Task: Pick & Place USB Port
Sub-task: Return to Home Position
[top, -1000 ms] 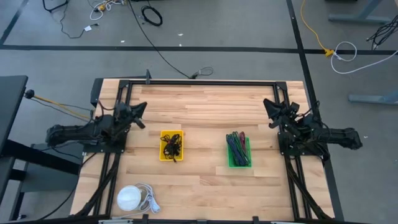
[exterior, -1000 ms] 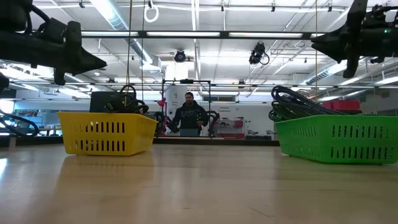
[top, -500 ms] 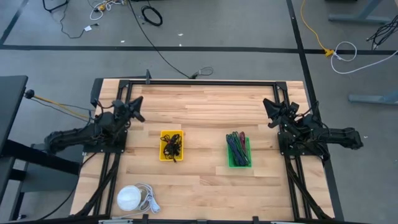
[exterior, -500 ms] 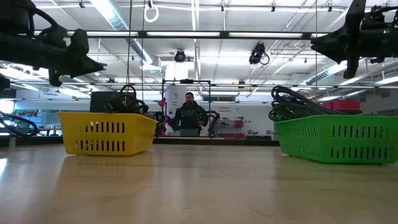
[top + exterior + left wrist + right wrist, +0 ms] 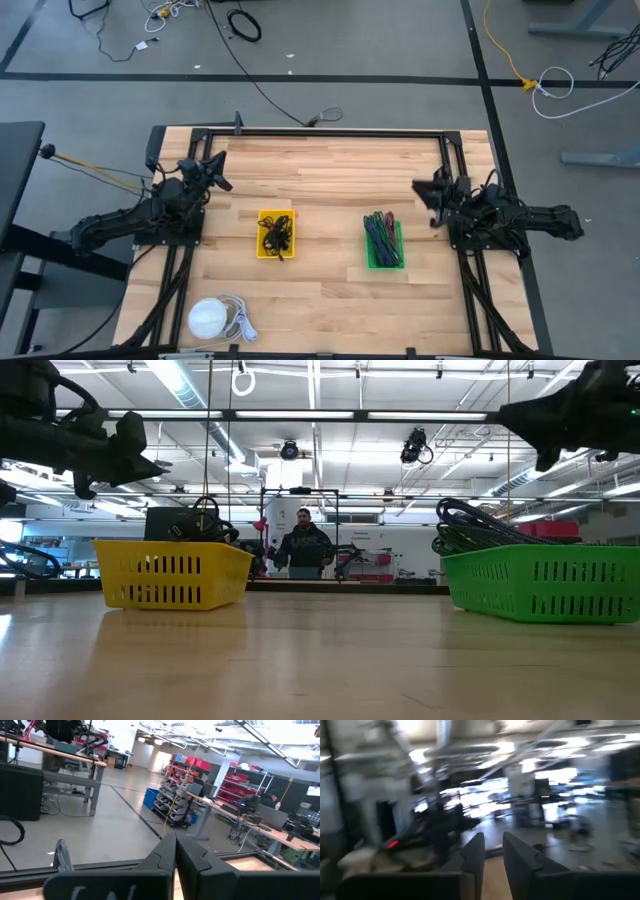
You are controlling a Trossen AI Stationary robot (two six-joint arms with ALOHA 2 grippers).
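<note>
At frame left, left tool (image 5: 212, 168) closed; at right, right tool (image 5: 428, 192) slightly parted; both empty. Right arm setting out toward the green bin; left arm still.

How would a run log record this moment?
left gripper shut, empty, raised at left | right gripper slightly open, empty, raised at right | cables in yellow bin and green bin

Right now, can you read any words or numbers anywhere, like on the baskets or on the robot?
No text can be read in any view.
Yellow bin: no label shows.
Green bin: no label shows.
Left end effector: pale marks on its body, too blurred to read.
Shelves in the room beyond: any signs there are too small to read.
</note>
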